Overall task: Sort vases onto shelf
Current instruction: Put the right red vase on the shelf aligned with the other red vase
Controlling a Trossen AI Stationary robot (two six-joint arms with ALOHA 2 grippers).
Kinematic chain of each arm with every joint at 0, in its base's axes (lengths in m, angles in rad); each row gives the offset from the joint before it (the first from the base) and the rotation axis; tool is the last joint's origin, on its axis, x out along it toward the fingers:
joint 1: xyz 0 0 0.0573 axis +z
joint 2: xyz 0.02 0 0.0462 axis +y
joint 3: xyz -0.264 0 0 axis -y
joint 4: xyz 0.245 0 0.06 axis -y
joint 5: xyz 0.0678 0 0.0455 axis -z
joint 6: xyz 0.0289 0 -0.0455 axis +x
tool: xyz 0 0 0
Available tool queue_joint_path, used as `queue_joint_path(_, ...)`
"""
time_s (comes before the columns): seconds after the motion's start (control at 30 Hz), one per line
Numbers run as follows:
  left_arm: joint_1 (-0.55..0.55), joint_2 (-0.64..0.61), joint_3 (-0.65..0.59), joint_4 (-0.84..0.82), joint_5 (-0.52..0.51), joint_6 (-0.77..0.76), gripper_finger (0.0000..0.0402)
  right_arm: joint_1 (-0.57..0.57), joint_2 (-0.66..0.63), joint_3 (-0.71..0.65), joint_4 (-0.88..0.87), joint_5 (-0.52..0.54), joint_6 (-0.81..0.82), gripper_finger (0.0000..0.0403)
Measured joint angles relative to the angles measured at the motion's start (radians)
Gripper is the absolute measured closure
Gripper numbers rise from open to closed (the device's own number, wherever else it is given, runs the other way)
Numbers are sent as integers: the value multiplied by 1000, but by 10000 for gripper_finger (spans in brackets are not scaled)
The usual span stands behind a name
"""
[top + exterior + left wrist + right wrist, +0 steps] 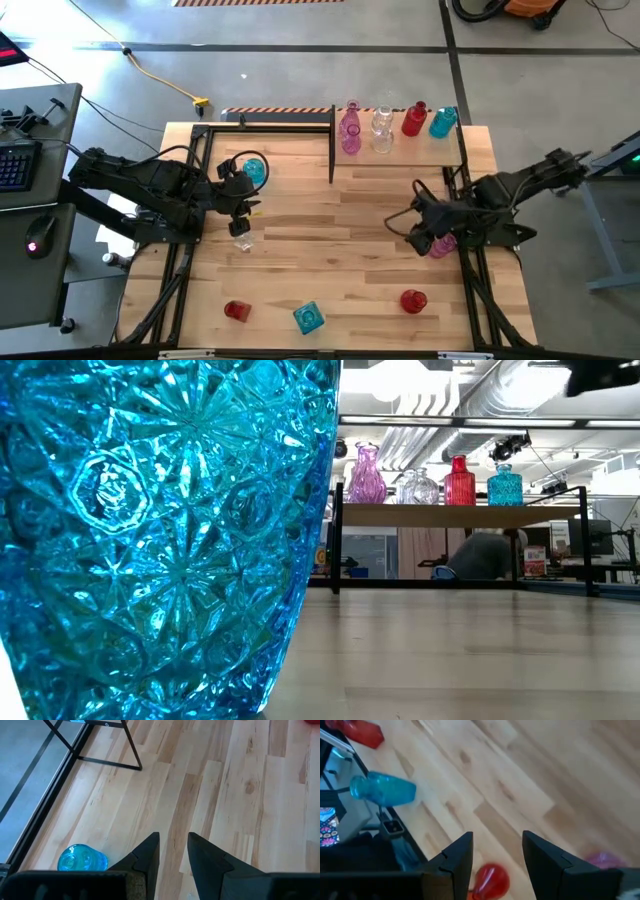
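High view: the shelf (400,150) stands at the far edge of the table (330,270), right of centre. Four vases stand on it in a row: a pink bottle vase (350,131), a clear vase (382,130), a red vase (414,120) and a teal vase (443,122).

The left gripper (240,212) hangs over the left part of the table. A round teal vase (254,170) stands just beyond it, and a clear vase (242,241) lies just on its near side. In the left wrist view the fingers (150,851) stand slightly apart with bare wood between them; nothing is held.

The right gripper (425,238) hangs over the right part of the table, with a pink vase (443,244) right beside it. In the right wrist view the fingers (459,855) stand apart with a red vase on the table showing between them, well below, and a pink shape shows off to one side of them; I cannot tell whether that vase is touched.

Along the near edge of the table are a squat red vase (236,311), a cut-glass teal vase (309,318) and a round red vase (413,300). In the low view the cut-glass teal vase fills the left half of the picture.
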Motion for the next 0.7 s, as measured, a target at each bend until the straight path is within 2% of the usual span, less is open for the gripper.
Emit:
queue_joint_path(0.27, 0, 0, 0, 0, -1, 6, 312, 145, 63, -1, -9, -1, 189, 254)
queue_joint_path(0.7, 0, 0, 0, 0, -3, 26, 312, 319, 236, -1, 17, -45, 356, 254)
